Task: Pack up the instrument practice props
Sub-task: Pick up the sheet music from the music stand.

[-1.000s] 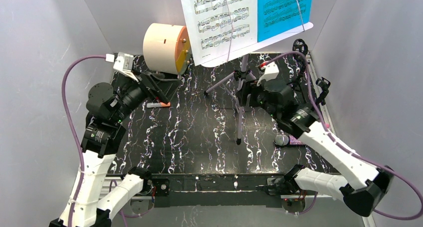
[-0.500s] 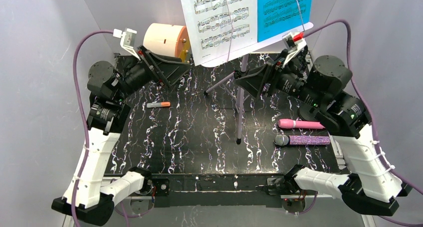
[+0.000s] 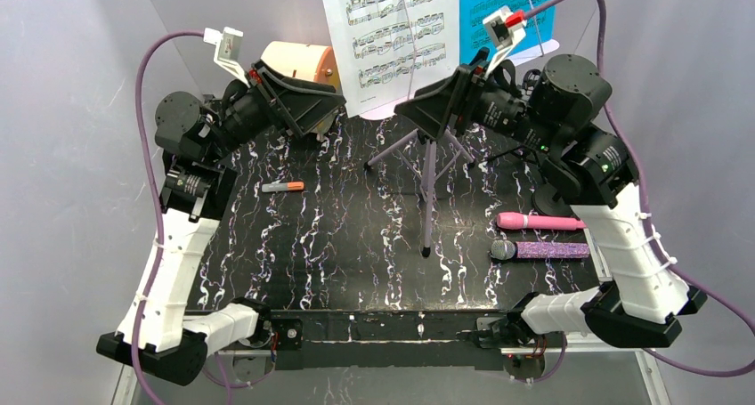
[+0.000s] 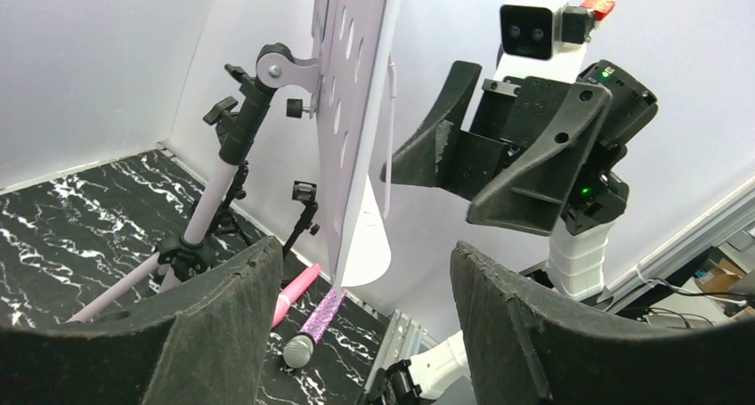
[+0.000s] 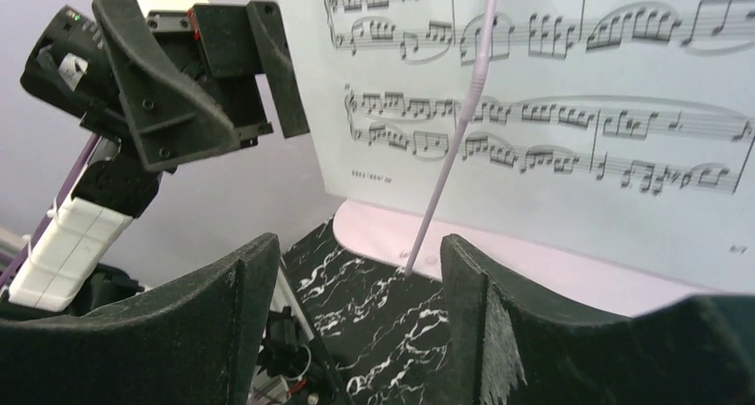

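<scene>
Top view, with both wrist views. The lilac perforated music rack [image 4: 349,111] is shown upright on its tripod legs [image 3: 418,147] at the far middle of the black marbled worktop [image 3: 356,236]. A white sheet-music page [image 3: 392,31] and a blue sheet-music page [image 3: 507,13] are carried side by side on its face, the blue one to the right.

The left claw [image 3: 325,111] is held raised at the far left, just in front of the cream drum [image 3: 289,58]. Its fingers are spread wide and nothing is held between them. In the left wrist view the rack is seen edge-on beyond the fingers, apart from them.

The right claw [image 3: 409,111] is held raised in front of the rack's pole, below the white page. Its fingers are likewise spread wide and nothing is gripped. The two claws are turned towards each other, with the rack behind them.

The pink microphone [image 3: 539,221] and the glittery purple microphone [image 3: 543,250] are laid flat and parallel on the right side of the worktop, the pink one farther back. The silver head [image 3: 503,249] of the purple one is pointed left.

A thin black mic tripod [image 4: 301,211] is seen standing at the far right edge. A second one is partly hidden behind the rack's pole.

A small orange marker [image 3: 283,187] is left lying at the left, well apart from the rack.
</scene>
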Motion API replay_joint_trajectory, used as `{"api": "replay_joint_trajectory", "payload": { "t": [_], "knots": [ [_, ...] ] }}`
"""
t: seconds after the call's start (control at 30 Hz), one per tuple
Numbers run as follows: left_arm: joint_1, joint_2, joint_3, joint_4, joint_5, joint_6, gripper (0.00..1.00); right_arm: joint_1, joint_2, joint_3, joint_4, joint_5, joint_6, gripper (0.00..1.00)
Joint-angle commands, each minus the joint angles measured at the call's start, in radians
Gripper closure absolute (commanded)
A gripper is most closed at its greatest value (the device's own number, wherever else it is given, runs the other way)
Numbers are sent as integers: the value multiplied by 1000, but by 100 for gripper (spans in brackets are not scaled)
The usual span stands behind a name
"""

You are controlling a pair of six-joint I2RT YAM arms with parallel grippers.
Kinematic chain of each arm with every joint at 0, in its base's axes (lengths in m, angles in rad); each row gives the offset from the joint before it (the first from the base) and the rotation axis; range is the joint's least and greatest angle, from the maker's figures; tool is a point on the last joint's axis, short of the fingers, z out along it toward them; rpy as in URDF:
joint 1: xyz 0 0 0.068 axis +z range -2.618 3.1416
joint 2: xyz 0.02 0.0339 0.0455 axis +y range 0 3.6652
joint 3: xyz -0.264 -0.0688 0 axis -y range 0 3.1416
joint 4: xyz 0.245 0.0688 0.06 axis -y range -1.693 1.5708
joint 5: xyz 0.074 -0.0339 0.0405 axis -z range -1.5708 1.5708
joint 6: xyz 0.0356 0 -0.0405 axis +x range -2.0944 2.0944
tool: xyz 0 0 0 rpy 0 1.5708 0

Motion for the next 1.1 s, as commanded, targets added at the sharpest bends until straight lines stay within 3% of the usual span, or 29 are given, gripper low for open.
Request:
{"api": "replay_joint_trajectory", "payload": {
  "t": [0.0, 0.4, 0.57, 1.07],
  "knots": [
    [-28, 16, 41, 57, 27, -30, 35, -4, 37, 76, 109, 57, -5, 26],
    [-180, 36, 59, 81, -20, 0, 42, -4, 42, 22, 278, 153, -12, 28],
    [-190, 20, 55, 81, -41, 10, 44, -4, 36, -10, 345, 156, -13, 31],
    [-191, 73, 98, 81, -66, 11, 52, -5, 58, -43, 440, 177, -21, 52]
  ]
}}
